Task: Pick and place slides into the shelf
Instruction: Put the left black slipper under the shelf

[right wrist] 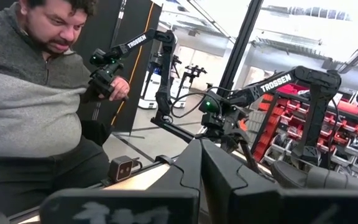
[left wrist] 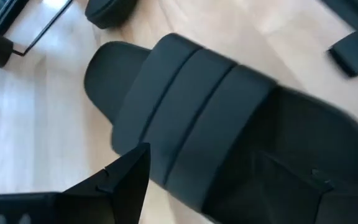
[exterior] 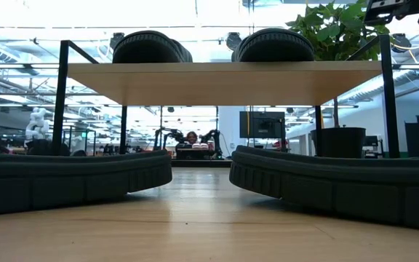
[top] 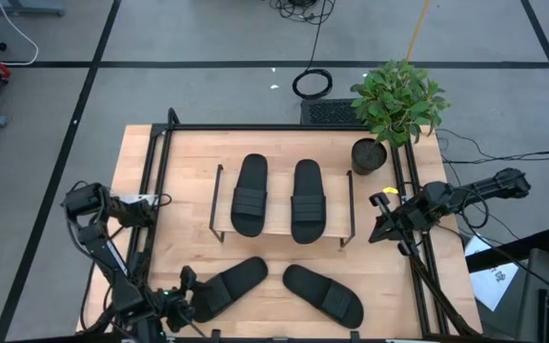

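Black left claw (top: pixel 194 307) low – straddling slide (top: pixel 232 284).

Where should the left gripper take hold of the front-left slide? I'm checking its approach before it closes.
Probably across the toe edge of the front-left slide, coming from above: it lies flat, sole down, toe toward the left gripper, whose open fingers already flank it. The ribbed strap is the alternative.
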You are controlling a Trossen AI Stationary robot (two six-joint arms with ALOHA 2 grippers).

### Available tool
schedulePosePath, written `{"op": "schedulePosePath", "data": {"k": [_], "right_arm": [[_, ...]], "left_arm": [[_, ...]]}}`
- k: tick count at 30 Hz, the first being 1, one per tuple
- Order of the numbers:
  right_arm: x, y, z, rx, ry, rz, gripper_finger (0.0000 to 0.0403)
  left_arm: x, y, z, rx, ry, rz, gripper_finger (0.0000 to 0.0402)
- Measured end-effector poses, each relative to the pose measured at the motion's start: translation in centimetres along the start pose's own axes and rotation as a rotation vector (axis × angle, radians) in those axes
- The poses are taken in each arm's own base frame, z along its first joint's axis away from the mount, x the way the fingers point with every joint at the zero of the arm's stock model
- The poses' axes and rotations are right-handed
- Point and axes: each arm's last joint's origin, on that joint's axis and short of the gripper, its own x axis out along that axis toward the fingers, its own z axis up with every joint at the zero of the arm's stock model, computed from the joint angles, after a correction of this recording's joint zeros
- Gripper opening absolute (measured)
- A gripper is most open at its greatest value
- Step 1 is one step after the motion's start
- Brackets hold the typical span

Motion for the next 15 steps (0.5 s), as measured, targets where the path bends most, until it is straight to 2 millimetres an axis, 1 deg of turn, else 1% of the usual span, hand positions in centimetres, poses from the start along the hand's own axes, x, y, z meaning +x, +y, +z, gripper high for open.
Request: {"op": "schedulePosePath", "data": {"k": [4,8,15], "right_arm": [[0.1,0.0,0.0,0.002,0.000,0.000,0.0000],[0.3,-0.1,0.0,-0.002,-0.009,-0.002,0.0000],[0.4,-0.1,-0.2,0.001,0.003,0.001,0.0000]], "left_arm": [[0.6,0.5,-0.1,0.038,0.018,0.015,0.0269],[1.5,1.0,-0.7,0.047,0.056,0.013,0.0269],[2.5,1.8,-1.0,0.016,0.080,0.044,0.0269]]}}
